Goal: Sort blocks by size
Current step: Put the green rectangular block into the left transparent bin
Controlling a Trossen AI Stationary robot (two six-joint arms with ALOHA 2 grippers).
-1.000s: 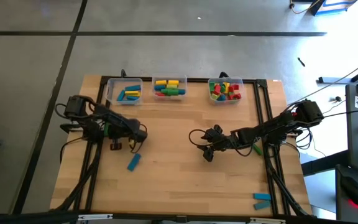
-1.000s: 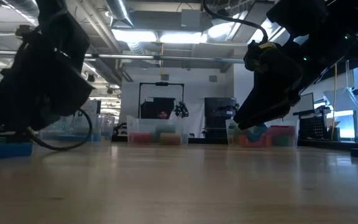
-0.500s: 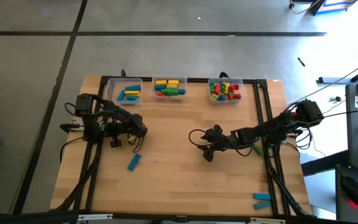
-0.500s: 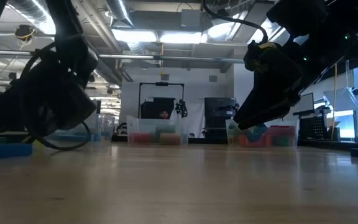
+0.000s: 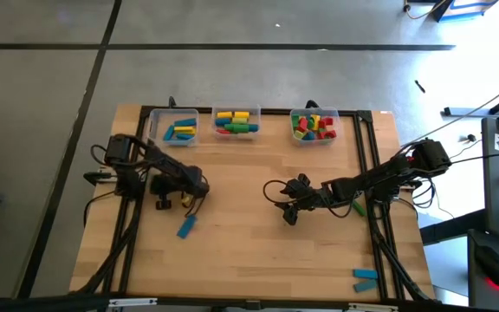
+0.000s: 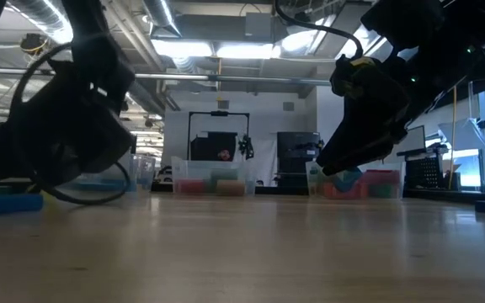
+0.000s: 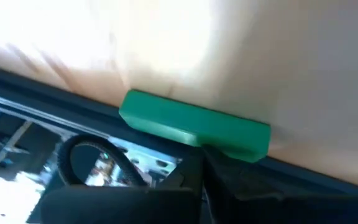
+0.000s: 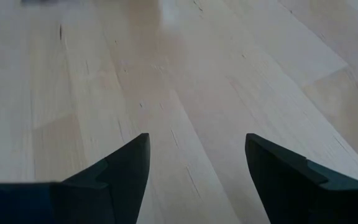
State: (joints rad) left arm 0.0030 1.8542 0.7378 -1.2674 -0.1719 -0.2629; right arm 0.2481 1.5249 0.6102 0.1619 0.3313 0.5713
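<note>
Long green block (image 7: 194,126) is lying at the table's edge, not held by the closed left gripper (image 5: 196,186); right gripper (image 5: 289,206) is hovering agape, empty.

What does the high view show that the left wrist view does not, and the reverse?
Only the high view shows the three clear plastic bins of coloured blocks at the far edge, a loose blue block on the wooden table, two blue blocks near the right front corner, and the open, empty right gripper.

Only the left wrist view shows a long green bar block lying at the table's edge.

Both show the wooden table and the left arm, whose left gripper is shut.
</note>
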